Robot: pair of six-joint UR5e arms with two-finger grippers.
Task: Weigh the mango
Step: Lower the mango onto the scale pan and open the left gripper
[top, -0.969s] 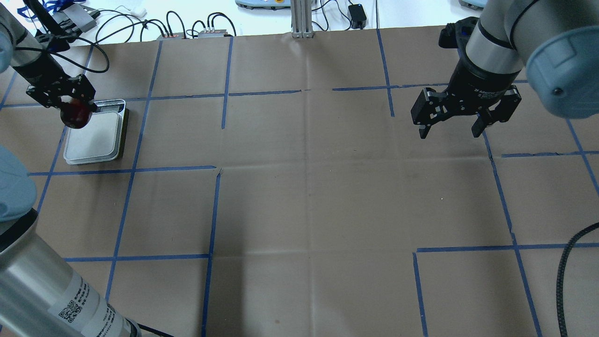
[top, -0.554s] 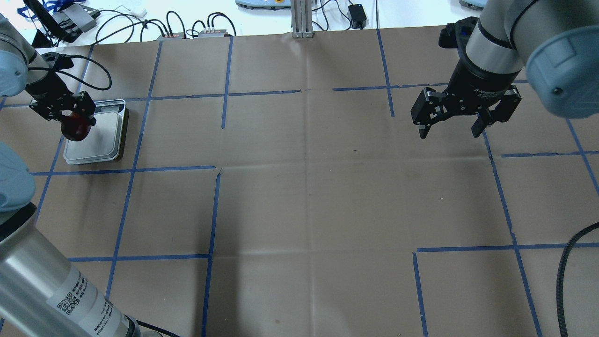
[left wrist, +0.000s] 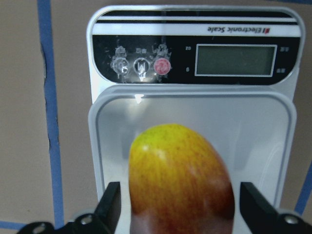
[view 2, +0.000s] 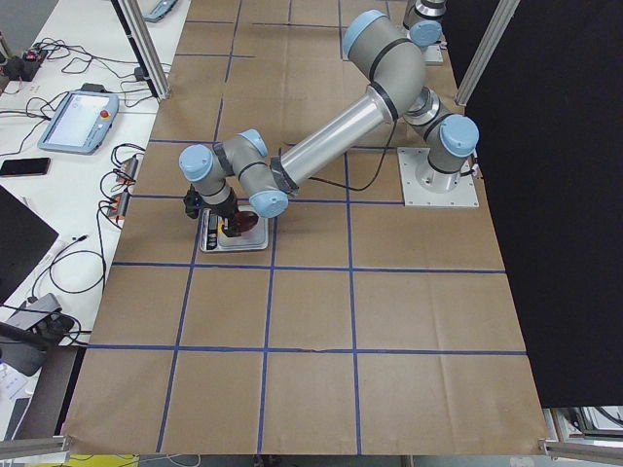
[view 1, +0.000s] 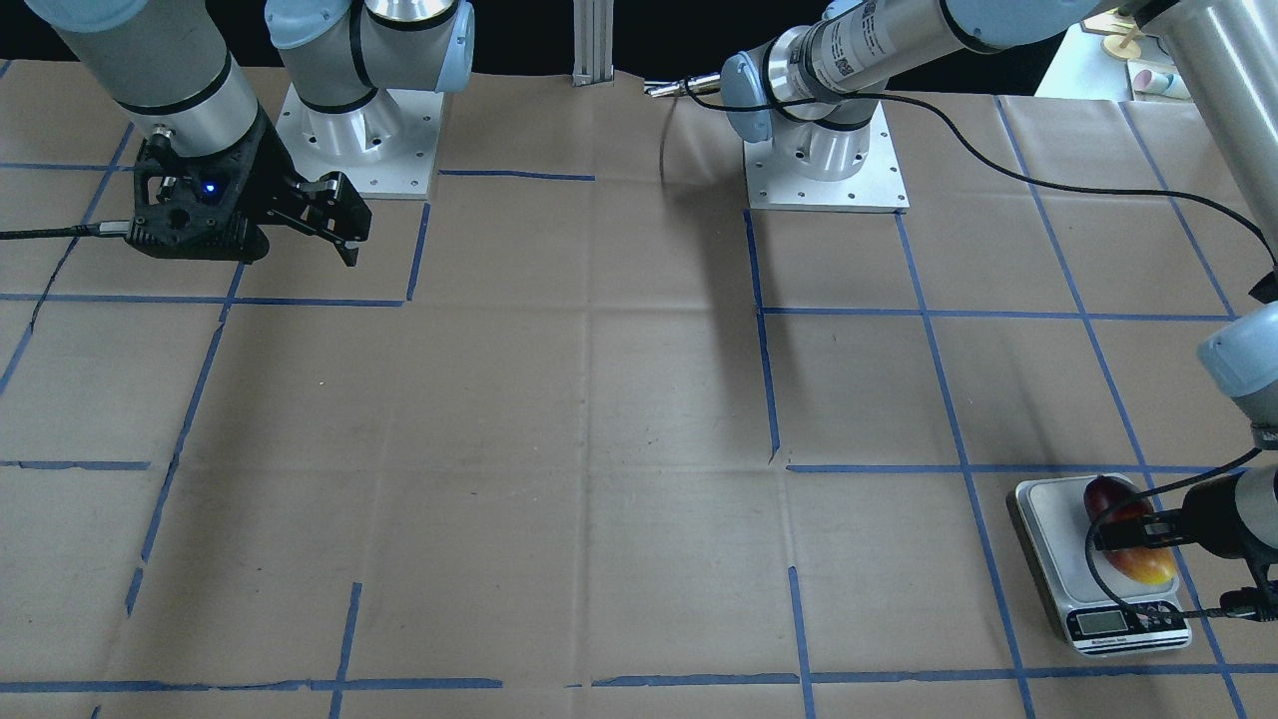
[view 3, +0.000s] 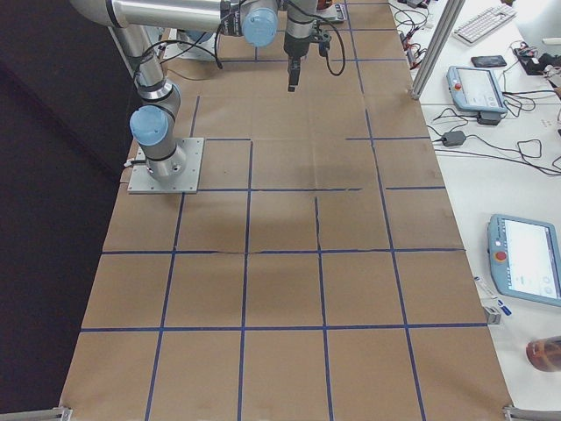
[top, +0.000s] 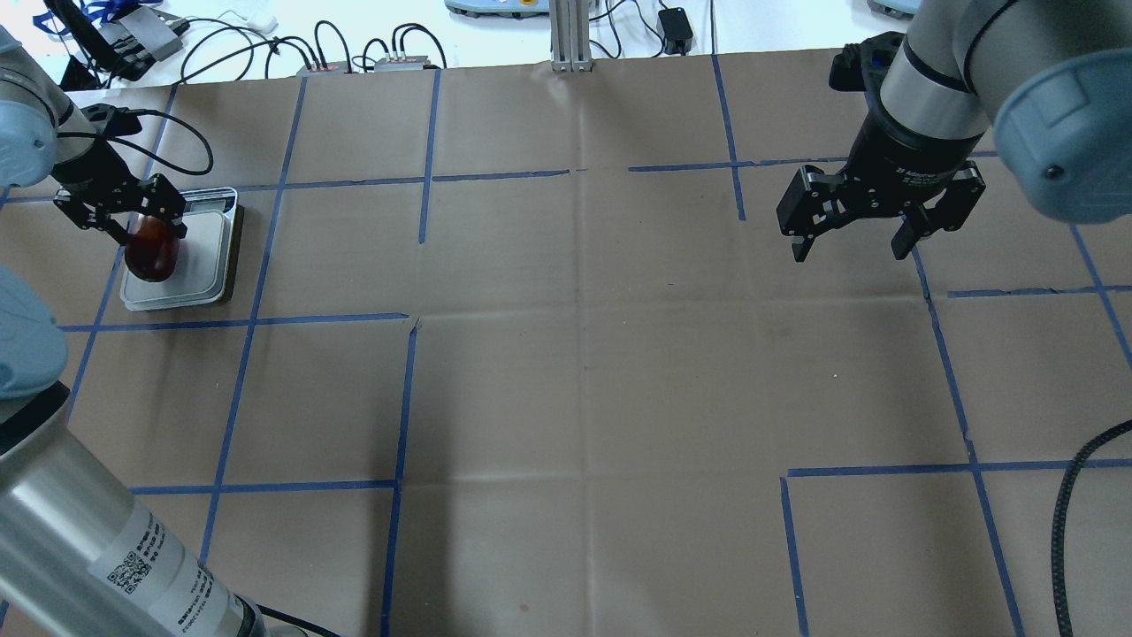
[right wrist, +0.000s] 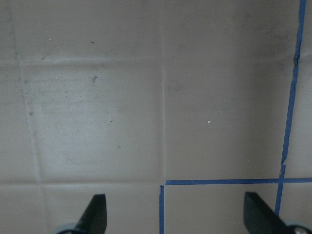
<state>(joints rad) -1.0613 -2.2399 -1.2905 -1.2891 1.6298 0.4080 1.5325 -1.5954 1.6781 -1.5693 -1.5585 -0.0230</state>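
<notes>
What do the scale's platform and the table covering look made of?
Scale platform: probably white plastic or coated metal, smooth and slightly glossy, going by the glint near its rim. Table covering: brown paper or thin cardboard, matte, with visible fold creases.

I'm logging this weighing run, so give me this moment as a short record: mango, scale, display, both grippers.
mango: lying on the scale, yellow end toward the display
display: no digits readable
left gripper: open, one finger on each side of the mango, narrow gaps
right gripper: open, empty, above the table
</notes>
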